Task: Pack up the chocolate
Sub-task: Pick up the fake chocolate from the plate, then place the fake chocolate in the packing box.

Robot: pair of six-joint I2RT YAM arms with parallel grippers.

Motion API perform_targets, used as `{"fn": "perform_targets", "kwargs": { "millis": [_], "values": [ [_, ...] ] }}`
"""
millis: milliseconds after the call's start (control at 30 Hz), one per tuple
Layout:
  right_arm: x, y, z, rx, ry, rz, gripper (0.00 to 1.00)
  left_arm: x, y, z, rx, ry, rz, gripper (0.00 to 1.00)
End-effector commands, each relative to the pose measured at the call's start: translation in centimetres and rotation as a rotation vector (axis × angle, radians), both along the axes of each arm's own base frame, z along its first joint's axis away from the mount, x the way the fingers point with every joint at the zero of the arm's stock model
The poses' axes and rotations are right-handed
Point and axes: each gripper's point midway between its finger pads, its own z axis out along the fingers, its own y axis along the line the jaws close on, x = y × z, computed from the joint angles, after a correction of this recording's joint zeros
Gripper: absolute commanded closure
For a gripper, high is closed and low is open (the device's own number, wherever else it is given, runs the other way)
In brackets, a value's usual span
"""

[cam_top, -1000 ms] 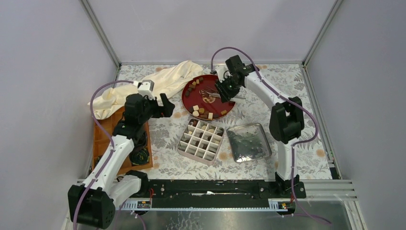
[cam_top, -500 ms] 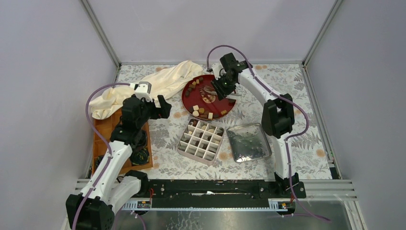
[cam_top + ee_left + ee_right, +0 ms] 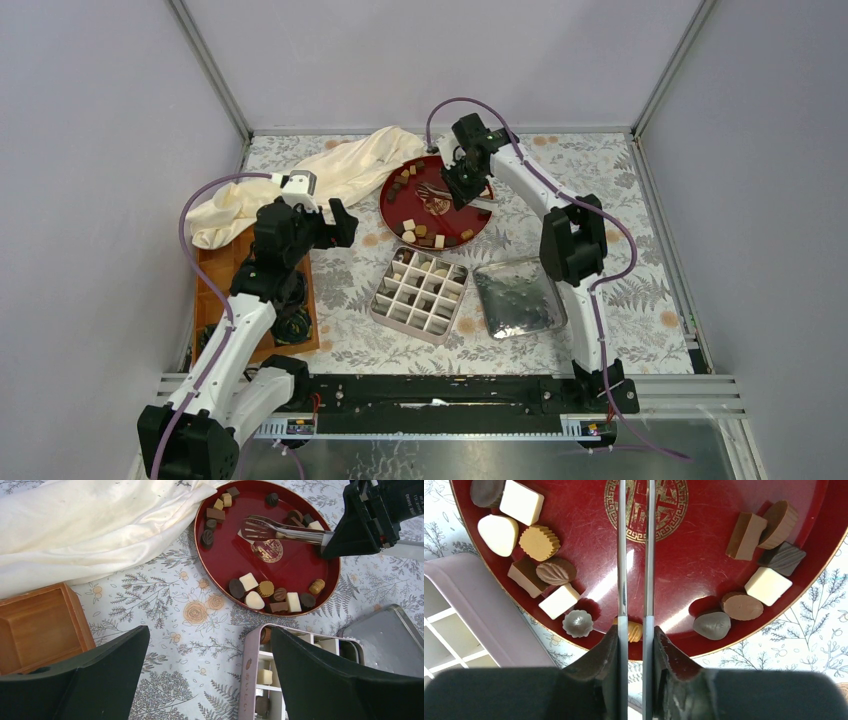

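Chocolate pieces (image 3: 539,542) strewn around the inner edge of the red tray (image 3: 225,560), a few more already in the divided box (image 3: 248,670) just beside it. Clamped in the right pincer (image 3: 635,645): metal tongs (image 3: 280,527), tips over the bare centre, apparently empty. Liable to skid a smooth piece over the low rim, or to pinch two crowded neighbours together. Left pincer (image 3: 210,680) wide, holding nothing, above the desk (image 3: 165,615). Nearby, a cream cloth (image 3: 90,525), wooden tray (image 3: 35,625) and tin lid (image 3: 518,295); no obstacle between tray and box.

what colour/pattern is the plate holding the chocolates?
Dark red plate with a gold medallion at its centre; right wrist view shows it best.
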Motion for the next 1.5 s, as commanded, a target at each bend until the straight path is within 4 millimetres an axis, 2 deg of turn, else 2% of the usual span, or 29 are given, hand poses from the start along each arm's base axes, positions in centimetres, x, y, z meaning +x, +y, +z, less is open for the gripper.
{"fn": "perform_targets", "kwargs": {
  "millis": [0,100,300,500,633,733,933,1167,1467],
  "values": [
    [-0.2,0.1,6.0,0.048,-0.124,0.007,0.97,0.1,0.1,0.1,0.018,-0.017,0.0,0.01],
    [-1.7,-0.1,8.3,0.094,-0.159,0.035,1.0,0.1,0.1,0.2,0.018,-0.02,0.002,0.01],
    [-7.8,-0.3,11.8,0.244,-0.19,0.173,1.0,0.1,0.3,0.2,0.022,-0.025,0.01,0.01],
    [-15.3,0.1,13.9,0.434,-0.163,0.407,1.0,0.1,0.8,0.4,0.039,-0.028,0.028,0.01],
    [-18.1,0.6,14.6,0.498,-0.15,0.505,1.0,-0.5,1.4,0.7,0.062,-0.035,0.051,0.01],
    [-19.4,1.1,13.9,0.472,-0.136,0.57,1.0,-1.0,2.3,0.5,0.082,-0.06,0.087,0.01],
    [-21.5,2.9,10.8,0.339,-0.111,0.702,0.99,-1.1,4.0,0.8,0.121,-0.085,0.171,0.01],
    [-22.6,4.8,7.6,0.196,-0.091,0.781,0.96,-1.1,4.1,0.6,0.125,-0.084,0.176,0.01],
    [-23.0,5.1,5.8,0.127,-0.069,0.817,0.92,-1.2,4.0,0.8,0.119,-0.089,0.166,0.01]
  ]
}}
